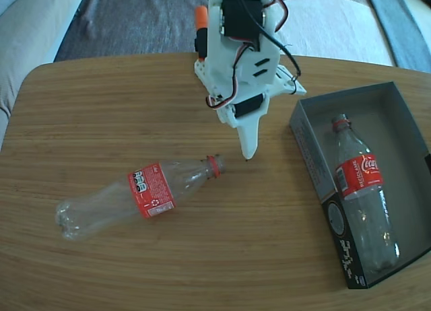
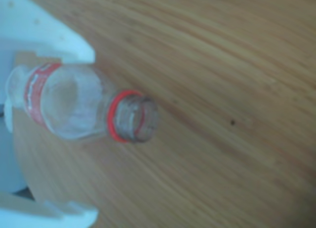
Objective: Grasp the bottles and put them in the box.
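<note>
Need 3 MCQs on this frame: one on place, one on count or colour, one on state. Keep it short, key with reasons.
1. Where does the clear plastic bottle with the red label on the right of the fixed view lie?
A. inside the shallow dark-sided cardboard box
B. on the wooden table
C. between the gripper's fingers

2. How many bottles lie outside the box?
A. none
B. one
C. two

3. What state is the white two-finger gripper in?
A. shut on a bottle
B. open, holding nothing
C. shut on the box's wall

Key: 1 A, it lies lengthwise within the box's walls. 2 B, only the second clear red-labelled bottle lies on its side on the table. 3 B, the wrist view shows the white fingers spread either side of that bottle's neck, not touching it.
</note>
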Motion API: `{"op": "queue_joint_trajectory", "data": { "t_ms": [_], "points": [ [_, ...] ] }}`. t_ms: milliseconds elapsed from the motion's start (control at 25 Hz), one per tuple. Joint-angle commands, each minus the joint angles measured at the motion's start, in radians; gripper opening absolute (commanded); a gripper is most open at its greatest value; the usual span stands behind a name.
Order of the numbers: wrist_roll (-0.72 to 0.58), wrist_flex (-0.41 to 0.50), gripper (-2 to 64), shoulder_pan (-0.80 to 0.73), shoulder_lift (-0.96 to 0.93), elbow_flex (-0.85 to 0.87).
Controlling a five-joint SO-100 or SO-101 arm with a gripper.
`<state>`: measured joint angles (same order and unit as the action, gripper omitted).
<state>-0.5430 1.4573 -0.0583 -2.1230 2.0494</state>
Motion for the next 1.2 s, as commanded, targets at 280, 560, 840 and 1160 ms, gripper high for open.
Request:
{"op": "queue_joint_trajectory", "data": {
  "t_ms": [280, 560, 840, 1160],
  "points": [
    [0.120, -0.021, 35.3, -0.002, 0.026, -0.009],
    [0.126, -0.092, 35.6, -0.009, 0.172, -0.078],
    [0.124, -0.110, 43.4, 0.015, 0.291, -0.118],
    [0.121, -0.216, 44.8, 0.048, 0.368, -0.124]
  ]
}}
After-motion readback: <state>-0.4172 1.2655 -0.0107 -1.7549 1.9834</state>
